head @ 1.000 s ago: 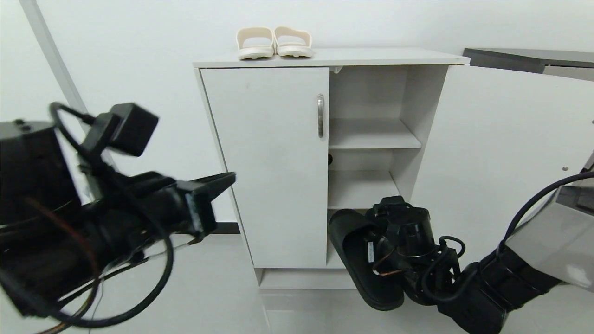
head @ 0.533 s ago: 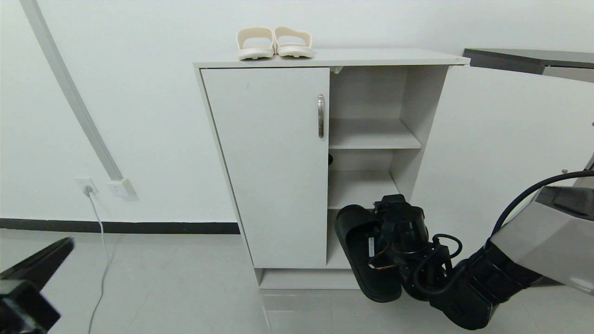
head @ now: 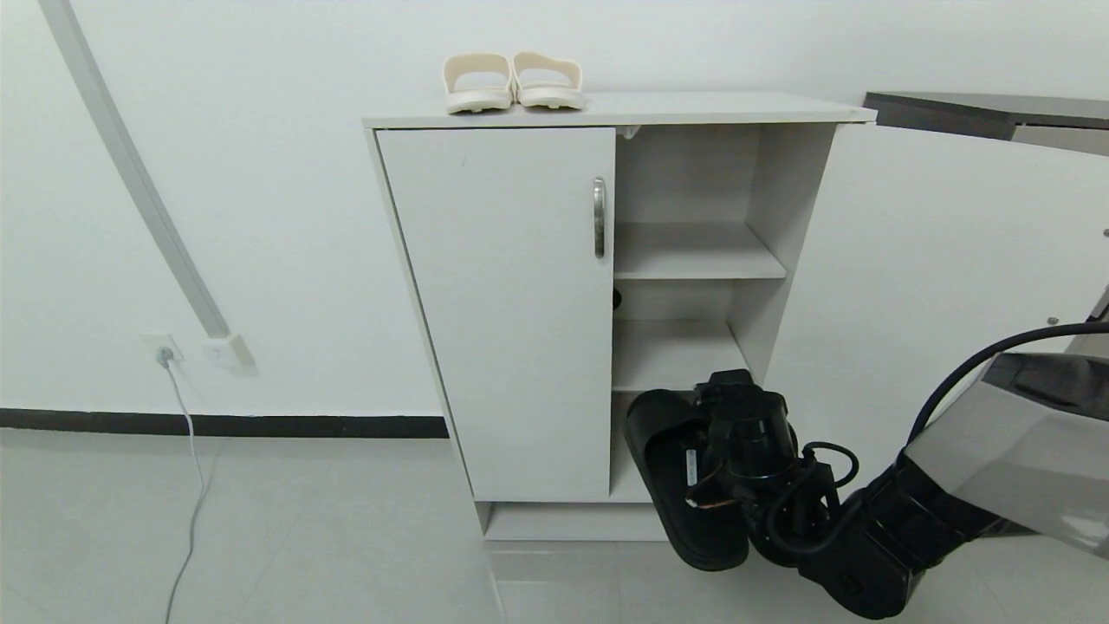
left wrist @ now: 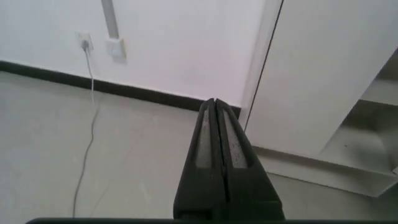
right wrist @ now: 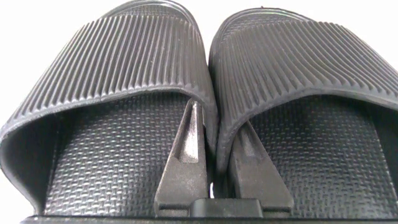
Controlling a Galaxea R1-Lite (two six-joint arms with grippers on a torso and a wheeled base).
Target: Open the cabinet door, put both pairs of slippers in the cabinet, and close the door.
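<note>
In the head view, the black slippers (head: 680,494) are held by the right gripper (head: 700,459) at the mouth of the lowest compartment of the cabinet (head: 606,108), whose right door is swung open, while the beige slippers (head: 511,82) are left on its top. In the left wrist view, the left gripper (left wrist: 216,124) is seen pressed closed on nothing, above the floor beside the cabinet. In the right wrist view, one finger (right wrist: 186,155) is set inside each slipper, and their adjoining inner walls are clamped between the two.
</note>
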